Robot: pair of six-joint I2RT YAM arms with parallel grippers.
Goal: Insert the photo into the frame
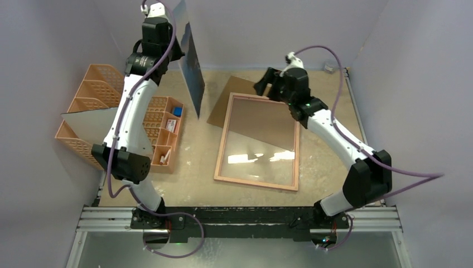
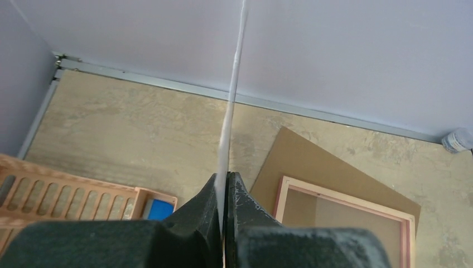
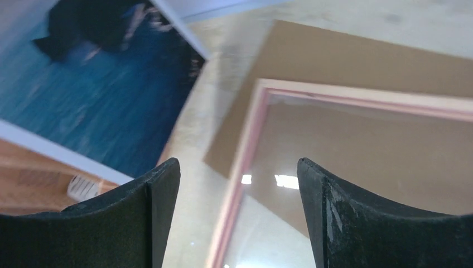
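My left gripper (image 1: 179,51) is raised high at the back left and shut on the photo (image 1: 194,72). The photo hangs upright over the table, its dark blue sea side facing right. In the left wrist view the photo (image 2: 230,111) shows edge-on, pinched between the fingers of the left gripper (image 2: 226,187). The frame (image 1: 223,139) lies flat mid-table, pink-bordered, its pane reflecting lights. My right gripper (image 1: 266,84) is open and empty over the frame's far left corner. In the right wrist view the right gripper (image 3: 239,167) hangs above the frame's left rim (image 3: 245,162), with the photo (image 3: 95,95) to the left.
A brown backing board (image 1: 222,110) lies partly under the frame's far end. Orange slotted organisers (image 1: 95,89) and a compartment tray (image 1: 162,131) holding a blue item (image 1: 177,111) stand at the left, with a greyish-white sheet (image 1: 89,125) on them. A clear jar (image 2: 457,139) sits by the back wall.
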